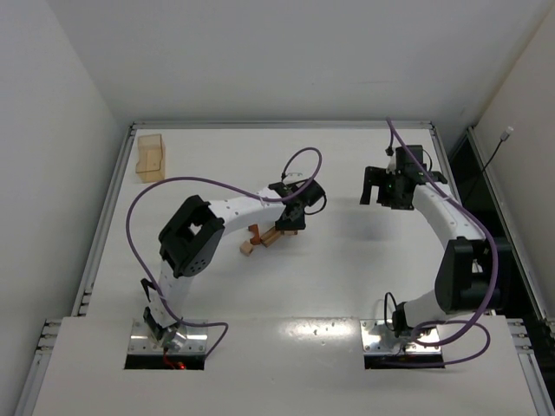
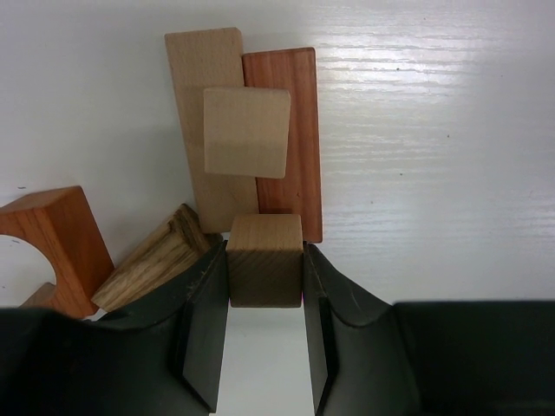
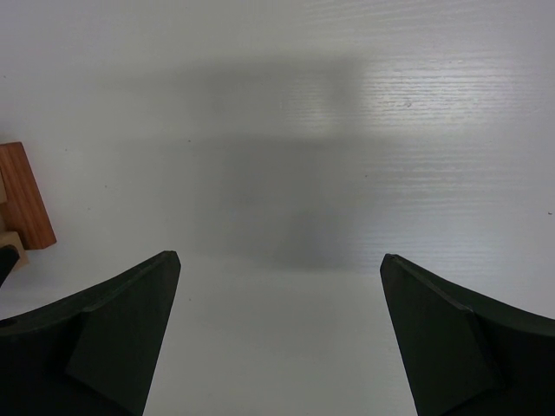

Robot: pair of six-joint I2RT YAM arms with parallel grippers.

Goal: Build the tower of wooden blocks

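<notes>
The left pincer grips a small light tan wooden cube beside the light tan flat wooden bar. It is best lowered level and released gently. The right pincer hangs open.

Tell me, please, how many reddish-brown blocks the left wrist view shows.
2: a flat bar beside the tan bar, an arched block at left; others may be hidden.

Bright, even light is cast from overhead, and only faint shadows are seen in the top view. Streaky glare is spread over the white tabletop in the left wrist view, where the gripped wood block is rendered sharp; in the right wrist view a broad soft shadow is thrown.
</notes>
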